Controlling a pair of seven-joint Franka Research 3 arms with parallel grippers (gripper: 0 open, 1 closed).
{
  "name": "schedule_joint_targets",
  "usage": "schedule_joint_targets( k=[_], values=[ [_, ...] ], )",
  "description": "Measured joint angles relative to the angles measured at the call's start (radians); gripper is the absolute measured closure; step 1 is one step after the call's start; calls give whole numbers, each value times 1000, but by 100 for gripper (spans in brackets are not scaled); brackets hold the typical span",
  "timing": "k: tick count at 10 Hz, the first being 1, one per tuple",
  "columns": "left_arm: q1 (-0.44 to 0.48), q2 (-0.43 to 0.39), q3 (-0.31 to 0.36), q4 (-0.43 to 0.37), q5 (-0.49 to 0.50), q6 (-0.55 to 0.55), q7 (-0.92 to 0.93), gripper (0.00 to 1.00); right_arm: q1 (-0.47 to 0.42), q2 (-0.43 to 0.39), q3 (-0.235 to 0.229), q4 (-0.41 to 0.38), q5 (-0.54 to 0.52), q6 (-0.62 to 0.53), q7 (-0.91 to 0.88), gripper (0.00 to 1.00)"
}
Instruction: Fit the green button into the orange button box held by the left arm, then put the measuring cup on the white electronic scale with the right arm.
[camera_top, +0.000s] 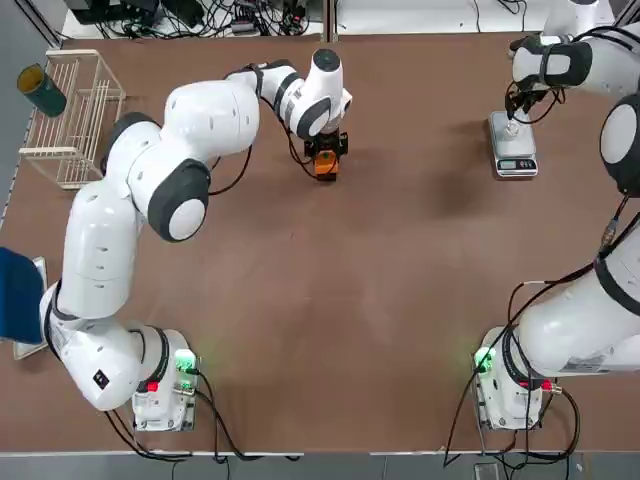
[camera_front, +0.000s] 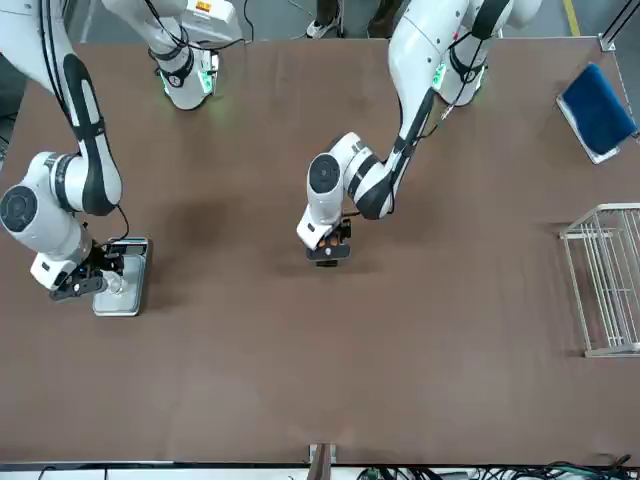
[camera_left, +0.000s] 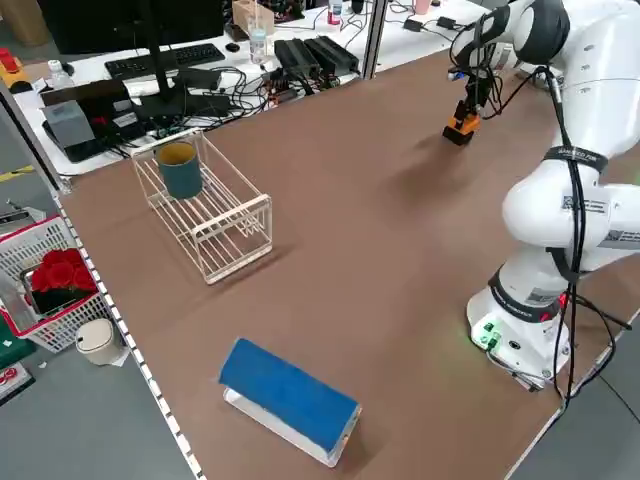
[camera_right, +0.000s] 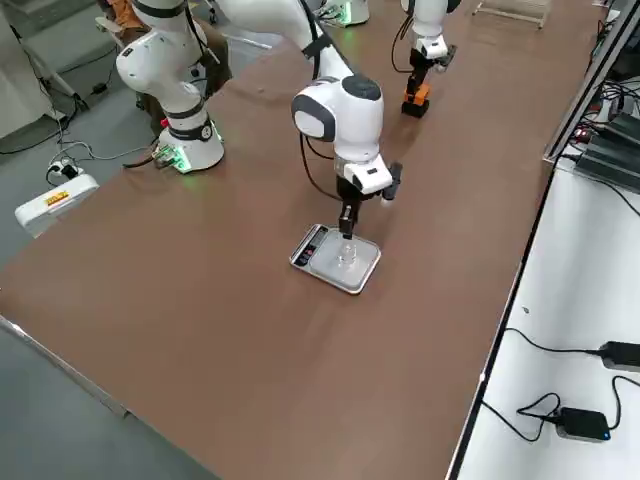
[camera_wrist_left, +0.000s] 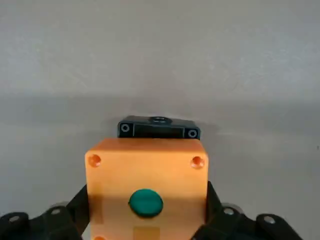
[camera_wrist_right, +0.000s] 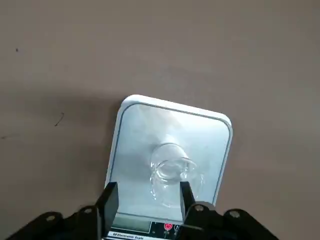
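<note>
Your left claw (camera_wrist_left: 147, 192) grips the orange button box (camera_wrist_left: 112, 175), face exposed, likely steadying it for the green button (camera_wrist_left: 146, 203) in its hole. Your right claw (camera_wrist_right: 149, 185) stands open above the electronic scale (camera_wrist_right: 135, 197), the measuring cup (camera_wrist_right: 171, 169) resting on its plate for weighing.

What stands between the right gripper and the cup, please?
Nothing visible. The right gripper is open, just over the scale, and the cup is already on the plate, close to the fingertips, with no other object between them.
</note>
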Motion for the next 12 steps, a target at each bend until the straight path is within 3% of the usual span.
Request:
schedule_joint_targets(
  k=[3, 5, 8, 9, 11, 12],
  values=[
    [0, 0, 0, 0, 0, 0, 0, 13, 4, -79, 6, 65, 0, -161, 24, 40],
    [0, 0, 0, 0, 0, 0, 0, 12, 7, -153, 36, 122, 1, -290, 74, 39],
    [0, 0, 0, 0, 0, 0, 0, 7, 20, -214, 85, 264, 8, -533, 148, 36],
    [0, 0, 0, 0, 0, 0, 0, 4, 22, -219, 102, 316, 9, -597, 172, 29],
    [0, 0, 0, 0, 0, 0, 0, 1, 24, -220, 115, 383, 10, -659, 196, 2],
    [0, 0, 0, 0, 0, 0, 0, 1, 24, -220, 117, 412, 11, -686, 205, 0]
  ],
)
